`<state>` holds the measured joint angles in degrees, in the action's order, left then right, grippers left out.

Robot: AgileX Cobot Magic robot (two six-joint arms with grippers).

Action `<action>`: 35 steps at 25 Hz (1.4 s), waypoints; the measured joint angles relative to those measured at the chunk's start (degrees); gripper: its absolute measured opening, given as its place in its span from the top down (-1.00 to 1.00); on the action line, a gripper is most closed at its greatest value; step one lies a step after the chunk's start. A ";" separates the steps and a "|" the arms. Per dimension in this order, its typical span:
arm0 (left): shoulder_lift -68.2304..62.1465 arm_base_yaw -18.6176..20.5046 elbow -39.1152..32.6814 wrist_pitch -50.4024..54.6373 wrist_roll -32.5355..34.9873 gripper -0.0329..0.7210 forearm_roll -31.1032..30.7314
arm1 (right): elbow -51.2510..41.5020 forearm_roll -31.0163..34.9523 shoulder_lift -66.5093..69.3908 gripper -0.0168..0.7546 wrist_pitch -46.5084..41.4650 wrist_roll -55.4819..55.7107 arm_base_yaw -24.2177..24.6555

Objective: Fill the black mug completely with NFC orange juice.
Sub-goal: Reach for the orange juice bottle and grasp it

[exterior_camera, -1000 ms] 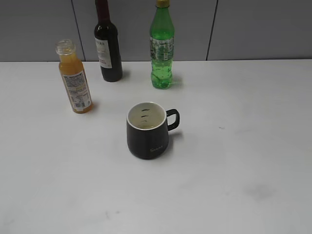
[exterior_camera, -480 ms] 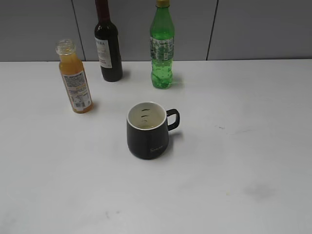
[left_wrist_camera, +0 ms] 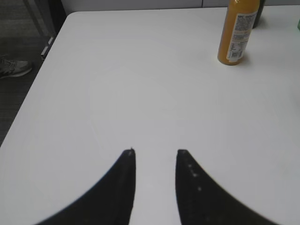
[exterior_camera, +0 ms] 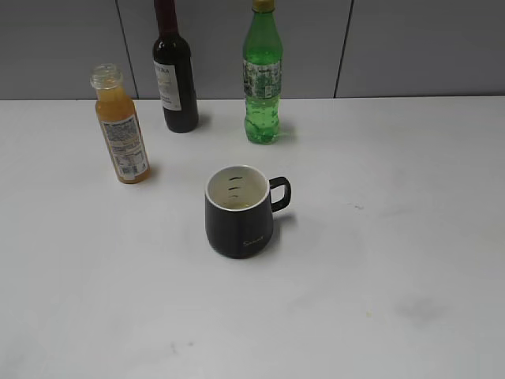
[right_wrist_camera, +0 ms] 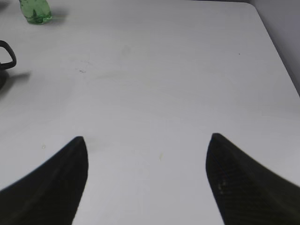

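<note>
The black mug (exterior_camera: 240, 212) stands upright mid-table, white inside, handle to the right; a trace of liquid lies at its bottom. Its handle shows at the right wrist view's left edge (right_wrist_camera: 8, 54). The NFC orange juice bottle (exterior_camera: 121, 128) stands capless at the back left, nearly full; it also shows in the left wrist view (left_wrist_camera: 238, 31) at the top right. My left gripper (left_wrist_camera: 155, 152) is open and empty over bare table, well short of the bottle. My right gripper (right_wrist_camera: 146, 138) is wide open and empty, right of the mug. Neither gripper shows in the exterior view.
A dark wine bottle (exterior_camera: 174, 69) and a green plastic bottle (exterior_camera: 262, 75) stand at the back by the grey wall; the green bottle's base shows in the right wrist view (right_wrist_camera: 35, 11). The table's left edge (left_wrist_camera: 44, 61) drops to the floor.
</note>
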<state>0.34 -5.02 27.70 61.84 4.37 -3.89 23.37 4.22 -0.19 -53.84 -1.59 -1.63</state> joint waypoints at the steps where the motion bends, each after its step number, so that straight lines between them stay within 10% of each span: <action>1: 0.00 0.00 0.00 0.00 0.00 0.29 0.00 | 0.00 0.00 0.00 -0.58 0.00 0.00 0.00; 31: 0.00 0.00 0.00 0.00 0.00 0.29 0.00 | 0.00 0.04 0.00 -0.58 -0.06 0.00 0.00; 35: 0.00 0.00 0.00 0.00 0.00 -0.01 -0.07 | 0.00 0.04 0.00 -0.58 -0.06 0.00 0.00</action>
<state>0.34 -5.02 27.70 61.84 4.37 -3.96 23.37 4.26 -0.19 -53.90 -1.59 -1.63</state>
